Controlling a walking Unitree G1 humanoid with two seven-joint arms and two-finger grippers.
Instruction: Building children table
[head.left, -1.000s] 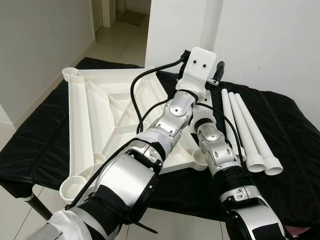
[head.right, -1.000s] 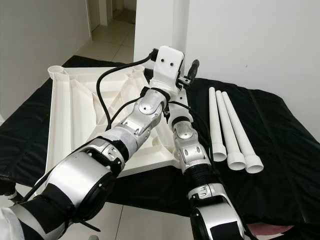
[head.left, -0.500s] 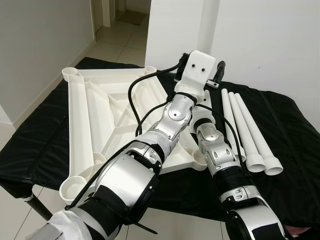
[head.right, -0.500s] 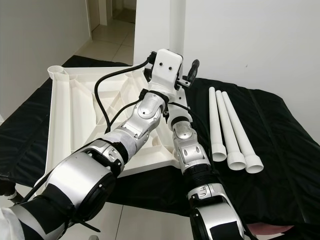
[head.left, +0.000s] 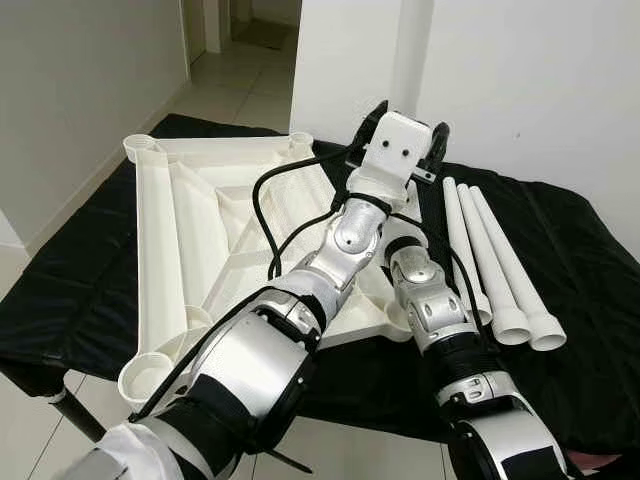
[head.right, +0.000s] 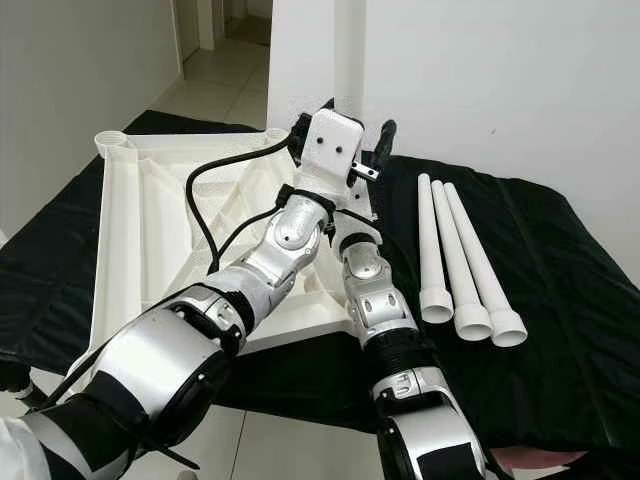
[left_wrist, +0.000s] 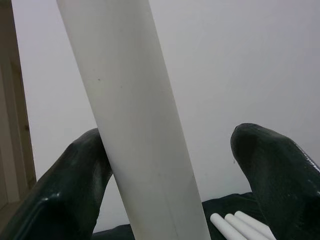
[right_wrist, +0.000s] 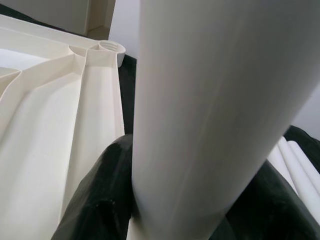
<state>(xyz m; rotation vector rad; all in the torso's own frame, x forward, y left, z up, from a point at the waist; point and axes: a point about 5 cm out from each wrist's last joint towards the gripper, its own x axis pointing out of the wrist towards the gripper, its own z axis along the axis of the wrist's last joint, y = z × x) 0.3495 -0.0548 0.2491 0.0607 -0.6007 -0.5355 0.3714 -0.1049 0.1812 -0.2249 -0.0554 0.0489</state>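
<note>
Tabletop (head.left: 180, 230) lies upside down on the black cloth (head.left: 70, 290), corner sockets up. My left gripper (left_wrist: 165, 165) is spread around the upright leg (left_wrist: 135, 120): one finger touching, the other clear. My right gripper (right_wrist: 185, 210) is clamped on the same leg lower down, just above the near right corner. Best keep the leg plumb over its socket and turn without side load. Three spare legs (head.left: 495, 265) lie to the right. My arms hide the socket joint, so seating depth is unclear

We count one white tabletop (head.left: 190, 215), four white legs: three loose legs (head.left: 495, 265), one upright leg (left_wrist: 132, 120).
</note>
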